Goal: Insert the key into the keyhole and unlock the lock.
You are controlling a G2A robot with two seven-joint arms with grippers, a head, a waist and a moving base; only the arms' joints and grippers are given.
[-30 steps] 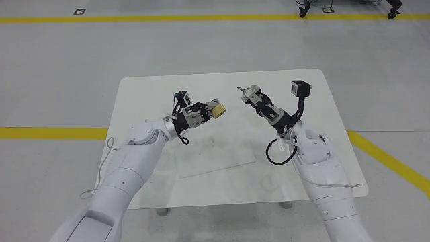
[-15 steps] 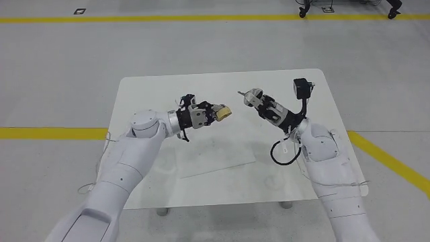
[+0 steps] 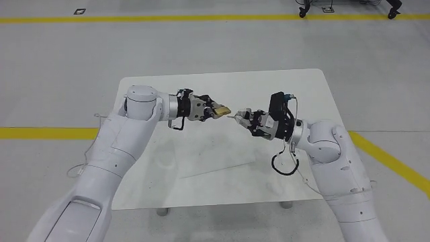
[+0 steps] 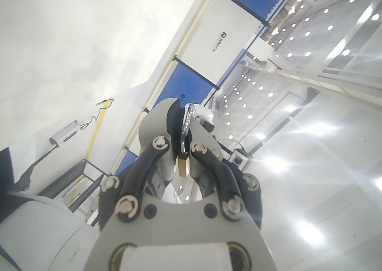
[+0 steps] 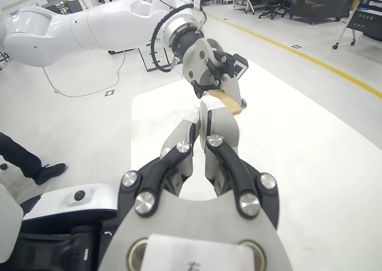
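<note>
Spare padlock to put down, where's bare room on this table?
Bare: the table beyond both arms at its far edge, and its near edge between them. Crowded above mid-table: left gripper with lock facing right gripper with key.

Lighting, logged from my console.

Top view: bright, even overhead light; the white table (image 3: pixel 295 87) and pale floor (image 3: pixel 201 47) nearly merge; shadows soft, faint.

Left wrist view: I look up into rows of ceiling lamps (image 4: pixel 307 33); starburst glare (image 4: pixel 277 164) washes one side; the left gripper (image 4: pixel 180 122), clamped on the lock (image 4: pixel 183 167), sits shaded against it.

Right wrist view: bright hall, mild sheen on the floor; table edges bow toward the corners; the right gripper (image 5: pixel 200 110), pinched on the key (image 3: pixel 235 115), is evenly lit.
</note>
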